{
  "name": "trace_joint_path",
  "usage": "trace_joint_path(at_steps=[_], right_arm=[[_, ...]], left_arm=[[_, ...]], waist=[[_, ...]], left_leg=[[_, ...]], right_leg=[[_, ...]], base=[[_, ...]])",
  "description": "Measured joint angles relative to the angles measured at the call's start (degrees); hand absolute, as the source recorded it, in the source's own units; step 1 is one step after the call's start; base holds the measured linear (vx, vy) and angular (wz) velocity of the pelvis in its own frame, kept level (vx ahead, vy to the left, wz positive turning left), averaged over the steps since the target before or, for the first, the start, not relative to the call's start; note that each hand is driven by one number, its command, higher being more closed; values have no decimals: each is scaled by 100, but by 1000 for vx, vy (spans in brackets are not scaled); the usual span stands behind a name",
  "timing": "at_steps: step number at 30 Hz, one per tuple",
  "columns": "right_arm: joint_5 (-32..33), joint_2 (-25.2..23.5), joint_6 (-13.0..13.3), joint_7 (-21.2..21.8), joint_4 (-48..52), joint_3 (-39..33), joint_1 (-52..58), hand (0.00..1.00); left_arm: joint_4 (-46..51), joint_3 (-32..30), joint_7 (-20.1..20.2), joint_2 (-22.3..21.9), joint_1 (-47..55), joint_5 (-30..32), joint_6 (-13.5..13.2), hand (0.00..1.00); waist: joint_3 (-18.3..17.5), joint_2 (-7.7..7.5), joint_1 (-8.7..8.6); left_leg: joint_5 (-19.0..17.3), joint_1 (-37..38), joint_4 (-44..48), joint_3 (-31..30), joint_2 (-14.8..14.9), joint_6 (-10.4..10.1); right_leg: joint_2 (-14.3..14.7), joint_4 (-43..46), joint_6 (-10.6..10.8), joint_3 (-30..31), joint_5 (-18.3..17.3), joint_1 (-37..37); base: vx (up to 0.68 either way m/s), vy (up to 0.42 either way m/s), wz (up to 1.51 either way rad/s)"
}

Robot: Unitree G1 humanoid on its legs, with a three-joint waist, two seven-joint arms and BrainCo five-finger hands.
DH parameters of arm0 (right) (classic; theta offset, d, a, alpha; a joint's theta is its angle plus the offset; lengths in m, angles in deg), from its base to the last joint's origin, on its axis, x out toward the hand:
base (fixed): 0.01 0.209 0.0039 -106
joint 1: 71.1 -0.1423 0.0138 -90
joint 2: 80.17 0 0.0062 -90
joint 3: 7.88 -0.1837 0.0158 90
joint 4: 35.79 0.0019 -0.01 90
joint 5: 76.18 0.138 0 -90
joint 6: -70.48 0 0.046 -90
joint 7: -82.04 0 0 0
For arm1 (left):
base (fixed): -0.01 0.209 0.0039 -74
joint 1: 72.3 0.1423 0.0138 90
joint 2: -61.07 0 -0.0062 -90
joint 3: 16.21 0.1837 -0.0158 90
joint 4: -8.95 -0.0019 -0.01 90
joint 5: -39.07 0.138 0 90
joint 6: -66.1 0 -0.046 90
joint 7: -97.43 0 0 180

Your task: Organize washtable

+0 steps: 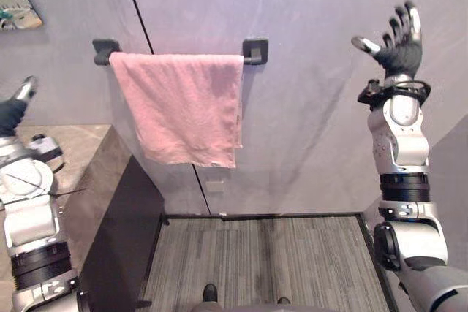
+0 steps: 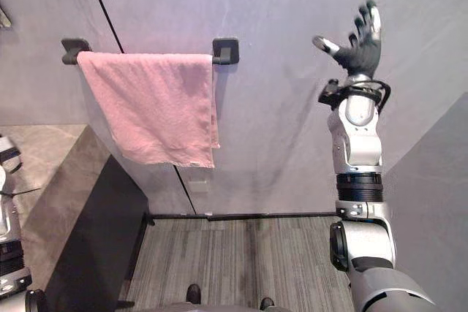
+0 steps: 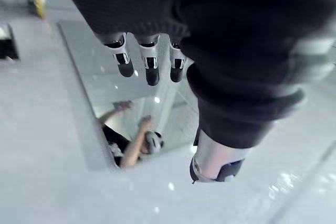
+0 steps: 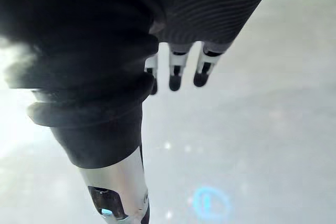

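A pink towel [image 1: 183, 107] hangs unevenly over a black wall bar [image 1: 252, 50], its right side lower than its left. The washtable's brown stone top [image 1: 73, 151] runs along the left, below the towel. My right hand [image 1: 401, 49] is raised high against the grey wall, right of the towel, open with fingers spread and nothing in it. My left hand [image 1: 13, 111] is lifted at the left edge above the counter. In the left wrist view its fingers [image 3: 151, 66] are straight and hold nothing. The right wrist view shows straight fingers [image 4: 176, 72] before a bare wall.
The dark side of the washtable cabinet [image 1: 124, 239] drops to a grey striped floor [image 1: 263, 261]. A mirror [image 1: 14, 5] hangs at the upper left above the counter. A small socket [image 1: 214, 185] sits low on the wall under the towel.
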Motion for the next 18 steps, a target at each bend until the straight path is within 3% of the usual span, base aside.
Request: trace_joint_path(at_steps=[3,8,11,15,18], right_arm=[[-4,-287,271,146,523,990,-88,0],[130,-457,338,859,316,3277,-338,0],[441,-394,370,1082,-200,4263,-646,0],[1400,9,361,1691,-554,6060,-812,0],[1673,158,298,1897,-745,6375,-810,0]], left_arm=[[425,849,387,-2,-6,-155,15,0],[815,1989,915,2,8,-527,21,0],[812,2154,1040,15,81,-698,28,0],[720,2480,1125,44,289,-993,22,0],[377,2772,1223,48,290,-1245,21,0]], waist=[[-48,-31,-37],[-164,-63,33],[-180,-78,39],[-238,-190,50],[-233,-198,53]], left_leg=[[-30,3,0,22,4,13],[-18,16,0,26,-41,5],[-16,17,-1,9,-76,8],[-17,14,-2,8,-114,8],[-9,3,-2,0,-125,17]], right_leg=[[-9,-3,-6,-12,-21,-8],[-72,40,34,-49,-9,-6],[-111,81,51,-68,-19,-9],[-155,92,72,-77,-31,-12],[-165,128,73,-77,-31,-18]], base=[[-68,21,-3],[-9,9,2],[-2,22,6],[0,0,0],[0,0,0]])
